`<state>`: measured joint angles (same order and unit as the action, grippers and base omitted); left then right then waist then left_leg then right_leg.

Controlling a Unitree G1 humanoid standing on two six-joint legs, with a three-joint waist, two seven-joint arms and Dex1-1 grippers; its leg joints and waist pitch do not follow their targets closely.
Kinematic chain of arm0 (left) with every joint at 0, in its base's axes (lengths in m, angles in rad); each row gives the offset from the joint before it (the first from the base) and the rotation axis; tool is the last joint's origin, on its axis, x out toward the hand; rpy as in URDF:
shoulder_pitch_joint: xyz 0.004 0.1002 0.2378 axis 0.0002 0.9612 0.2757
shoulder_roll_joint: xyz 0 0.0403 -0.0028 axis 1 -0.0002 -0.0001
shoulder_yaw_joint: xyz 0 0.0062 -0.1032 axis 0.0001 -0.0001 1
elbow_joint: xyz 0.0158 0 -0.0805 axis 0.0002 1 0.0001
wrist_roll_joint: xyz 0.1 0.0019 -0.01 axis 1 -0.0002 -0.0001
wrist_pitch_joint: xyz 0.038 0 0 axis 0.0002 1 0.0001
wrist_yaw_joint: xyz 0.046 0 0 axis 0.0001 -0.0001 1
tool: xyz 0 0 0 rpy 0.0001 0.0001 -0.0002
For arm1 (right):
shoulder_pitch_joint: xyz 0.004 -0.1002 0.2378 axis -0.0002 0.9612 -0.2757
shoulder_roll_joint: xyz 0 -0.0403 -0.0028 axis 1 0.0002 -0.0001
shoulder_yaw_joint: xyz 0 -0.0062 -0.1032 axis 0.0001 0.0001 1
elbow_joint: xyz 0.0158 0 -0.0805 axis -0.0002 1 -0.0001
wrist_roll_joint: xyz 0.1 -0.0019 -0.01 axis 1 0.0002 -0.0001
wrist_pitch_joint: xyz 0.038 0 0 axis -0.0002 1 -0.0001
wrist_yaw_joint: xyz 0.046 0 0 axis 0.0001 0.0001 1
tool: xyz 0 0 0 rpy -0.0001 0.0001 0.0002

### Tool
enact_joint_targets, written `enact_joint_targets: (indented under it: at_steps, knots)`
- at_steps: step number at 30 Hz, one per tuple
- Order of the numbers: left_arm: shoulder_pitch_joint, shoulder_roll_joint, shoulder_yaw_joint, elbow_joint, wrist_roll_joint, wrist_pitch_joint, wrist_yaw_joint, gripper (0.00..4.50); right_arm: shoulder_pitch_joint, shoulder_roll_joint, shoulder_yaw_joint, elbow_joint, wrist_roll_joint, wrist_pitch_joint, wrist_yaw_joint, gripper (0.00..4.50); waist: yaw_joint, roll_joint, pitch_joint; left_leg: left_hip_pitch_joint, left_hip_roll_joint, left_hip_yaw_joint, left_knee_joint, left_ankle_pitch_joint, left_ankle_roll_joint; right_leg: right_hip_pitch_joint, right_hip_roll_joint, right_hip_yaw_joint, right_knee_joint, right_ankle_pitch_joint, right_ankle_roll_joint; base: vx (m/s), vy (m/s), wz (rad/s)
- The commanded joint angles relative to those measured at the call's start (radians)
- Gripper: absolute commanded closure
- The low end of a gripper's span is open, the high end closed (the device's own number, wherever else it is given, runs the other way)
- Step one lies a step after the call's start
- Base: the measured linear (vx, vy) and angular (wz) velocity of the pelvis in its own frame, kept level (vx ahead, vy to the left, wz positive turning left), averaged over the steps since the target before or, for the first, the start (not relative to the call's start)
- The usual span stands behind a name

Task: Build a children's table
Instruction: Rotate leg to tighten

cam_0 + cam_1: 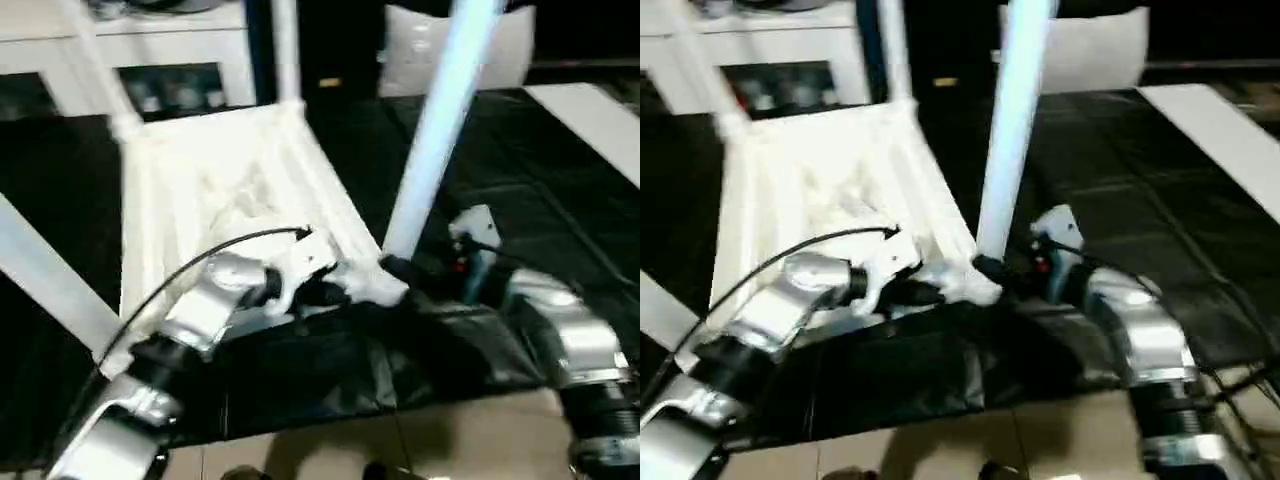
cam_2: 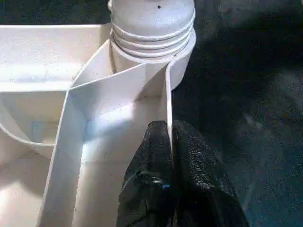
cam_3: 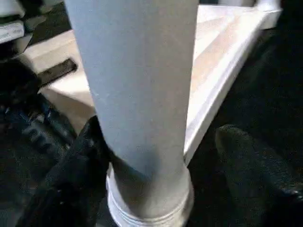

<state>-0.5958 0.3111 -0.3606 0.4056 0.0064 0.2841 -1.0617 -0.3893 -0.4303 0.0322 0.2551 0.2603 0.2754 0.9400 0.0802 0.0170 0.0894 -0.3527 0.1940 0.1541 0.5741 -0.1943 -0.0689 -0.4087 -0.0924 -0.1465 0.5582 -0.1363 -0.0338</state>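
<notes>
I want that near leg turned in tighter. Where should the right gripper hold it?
Low on the round shaft of the leg, just above its ribbed collar at the corner socket, one finger on either side from the robot's right. It stands upright there.

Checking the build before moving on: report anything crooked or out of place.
The near leg stands about upright in its corner socket, but its threads still show above the socket rim, so it looks only partly screwed in. Nothing looks broken.
</notes>
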Motion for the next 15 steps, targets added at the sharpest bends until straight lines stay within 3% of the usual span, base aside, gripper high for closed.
enact_joint_targets:
  at_steps: [1,5,9,10,15]
  knots:
    - [0.007,0.045,-0.044,0.006,0.005,-0.063,-0.102,4.5,0.009,-0.064,0.023,-0.016,-0.01,-0.022,0.112,0.68,0.006,-0.013,-0.081,-0.007,0.031,0.003,-0.051,-0.084,0.115,0.071,-0.065,0.065,-0.054,-0.279,-0.168,0.0,0.0,0.0]
    - [0.008,0.081,-0.062,0.005,-0.008,-0.104,-0.201,4.5,0.013,-0.106,0.047,-0.038,0.041,0.005,0.26,0.93,0.015,-0.008,-0.08,-0.004,0.038,0.003,-0.052,-0.096,0.128,0.07,-0.064,0.063,-0.05,-0.274,-0.178,0.0,0.0,0.0]
    - [0.003,0.108,-0.082,-0.005,-0.022,-0.126,-0.289,4.5,-0.004,-0.125,0.075,-0.022,0.069,0.023,0.35,1.13,0.019,-0.008,-0.079,-0.001,0.042,0.003,-0.053,-0.123,0.112,0.068,-0.066,0.064,-0.053,-0.309,-0.182,0.0,0.0,0.0]
    - [-0.002,0.117,-0.094,-0.003,-0.024,-0.135,-0.317,4.5,-0.013,-0.131,0.091,-0.009,0.078,0.024,0.385,1.31,0.022,-0.013,-0.08,0.002,0.043,0.004,-0.054,-0.125,0.103,0.067,-0.067,0.066,-0.053,-0.31,-0.185,0.0,0.0,0.0]
    - [-0.009,0.121,-0.108,0.005,-0.02,-0.158,-0.349,4.5,-0.03,-0.136,0.123,0.017,0.087,0.038,0.48,1.6,0.032,-0.011,-0.08,0.004,0.044,0.005,-0.053,-0.145,0.093,0.064,-0.067,0.069,-0.049,-0.31,-0.194,0.0,0.0,0.0]
